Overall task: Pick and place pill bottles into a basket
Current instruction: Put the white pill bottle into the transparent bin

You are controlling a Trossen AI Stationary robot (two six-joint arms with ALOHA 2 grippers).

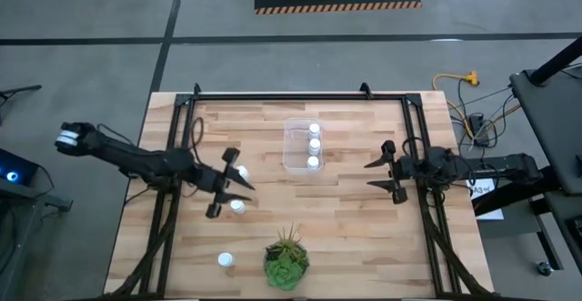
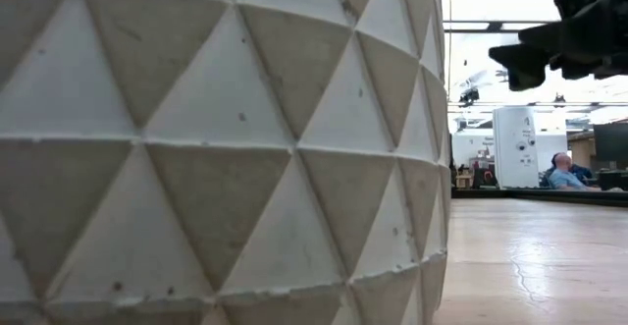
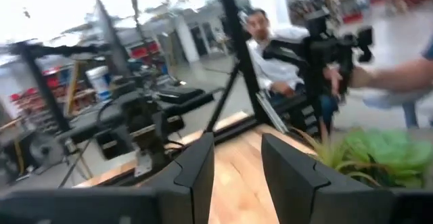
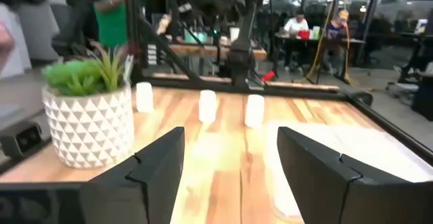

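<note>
Three white pill bottles (image 1: 315, 145) stand in a row inside the clear basket (image 1: 293, 155) at the table's middle. Three more stand on the wood: one (image 1: 242, 171) and another (image 1: 237, 206) by my left gripper, and a third (image 1: 225, 260) near the front edge. These three also show in the right wrist view (image 4: 208, 105). My left gripper (image 1: 247, 183) is open a little and empty (image 3: 237, 163), with its tips between the first two bottles. My right gripper (image 1: 370, 175) is half open and empty (image 4: 230, 163), to the right of the basket and pointing left.
A green spiky plant (image 1: 286, 260) in a white faceted pot (image 2: 216, 148) stands at the front middle, close to the third bottle. A black frame (image 1: 291, 95) runs along the table's far edge and sides. People show in the room beyond the table (image 3: 277, 41).
</note>
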